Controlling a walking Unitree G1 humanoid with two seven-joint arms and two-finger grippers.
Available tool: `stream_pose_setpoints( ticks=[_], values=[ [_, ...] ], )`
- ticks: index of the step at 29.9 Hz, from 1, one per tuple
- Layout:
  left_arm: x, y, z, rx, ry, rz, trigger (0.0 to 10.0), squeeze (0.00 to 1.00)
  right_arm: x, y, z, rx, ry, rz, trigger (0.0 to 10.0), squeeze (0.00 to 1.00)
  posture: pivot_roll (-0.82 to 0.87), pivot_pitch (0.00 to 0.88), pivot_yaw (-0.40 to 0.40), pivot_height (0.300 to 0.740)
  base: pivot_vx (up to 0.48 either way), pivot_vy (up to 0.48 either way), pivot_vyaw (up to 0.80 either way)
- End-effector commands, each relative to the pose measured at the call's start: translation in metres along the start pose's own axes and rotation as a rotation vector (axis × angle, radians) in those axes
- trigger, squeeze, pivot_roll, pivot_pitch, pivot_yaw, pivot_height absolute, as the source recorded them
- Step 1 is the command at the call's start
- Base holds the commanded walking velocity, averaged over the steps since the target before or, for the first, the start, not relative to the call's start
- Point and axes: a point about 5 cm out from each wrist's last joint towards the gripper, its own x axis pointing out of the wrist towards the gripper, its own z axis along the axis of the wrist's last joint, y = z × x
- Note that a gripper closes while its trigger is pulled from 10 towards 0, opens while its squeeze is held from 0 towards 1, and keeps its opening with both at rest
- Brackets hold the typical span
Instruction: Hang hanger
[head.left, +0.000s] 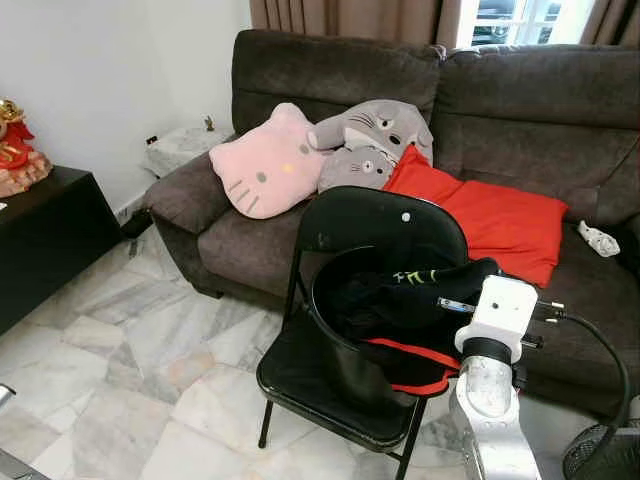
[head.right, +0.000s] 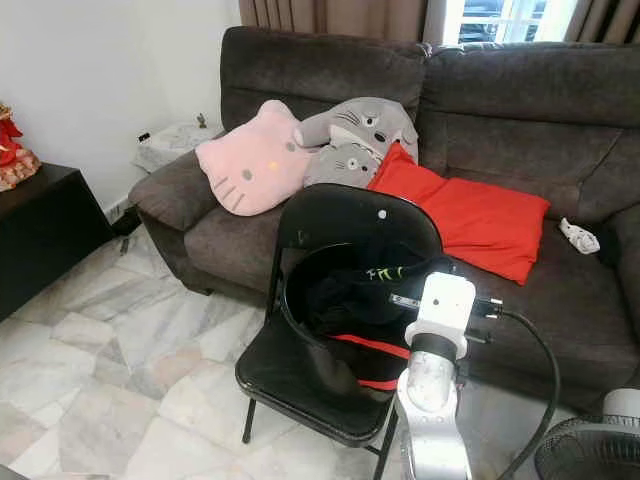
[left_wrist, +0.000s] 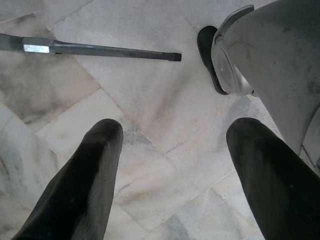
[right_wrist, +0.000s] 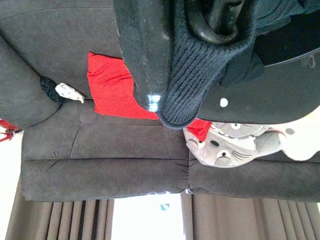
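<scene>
Two hands are at work very differently: the right hand (right_wrist: 165, 60) is beside the black basket (head.left: 330, 300) on the folding chair (head.left: 370, 215), its fingers buried in dark clothes (head.left: 420, 290), so I cannot tell its grip. No hanger can be made out; it may lie under that pile, just ahead of this nearer arm. The left hand (left_wrist: 170, 170) hangs released over the marble floor (left_wrist: 150, 100), beside a grey bar (left_wrist: 90, 48).
</scene>
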Motion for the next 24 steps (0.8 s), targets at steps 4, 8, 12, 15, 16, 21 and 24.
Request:
stream_pose_setpoints(
  ticks=[4,8,12,15,16,21,24],
  values=[
    [-0.001,0.001,-0.004,-0.007,0.006,0.004,10.0,0.00,0.002,0.000,0.005,0.006,-0.008,0.000,10.0,0.00,-0.04,0.000,0.058,0.740,0.000,0.000,0.00],
    [-0.001,0.001,-0.004,-0.005,0.007,0.004,10.0,0.00,0.001,0.000,0.003,0.004,0.002,-0.003,10.0,0.00,-0.04,0.000,0.059,0.740,0.000,0.000,0.00],
    [-0.001,0.003,-0.004,-0.003,0.006,0.008,10.0,0.00,0.000,0.001,0.002,0.007,0.010,-0.004,10.0,0.00,-0.03,0.000,0.069,0.740,0.000,0.000,0.00],
    [-0.001,0.004,-0.004,-0.005,0.005,0.013,10.0,0.00,0.000,0.000,0.001,0.008,0.017,-0.010,10.0,0.00,-0.03,0.000,0.074,0.740,0.000,0.000,0.00],
    [-0.001,0.005,-0.004,-0.008,0.004,0.015,10.0,0.00,0.000,-0.001,0.000,0.008,0.020,-0.012,10.0,0.00,-0.03,0.000,0.074,0.740,0.000,0.000,0.00],
    [-0.002,0.006,-0.006,-0.009,0.007,0.019,10.0,0.00,0.000,-0.006,-0.003,0.004,0.036,-0.028,10.0,0.00,-0.02,0.000,0.072,0.740,0.000,0.000,0.00],
    [-0.002,0.006,-0.006,-0.041,0.004,0.030,10.0,0.00,0.001,-0.010,-0.006,0.004,0.057,-0.033,10.0,0.00,-0.03,0.000,0.065,0.740,-0.260,0.000,0.00]
  ],
)
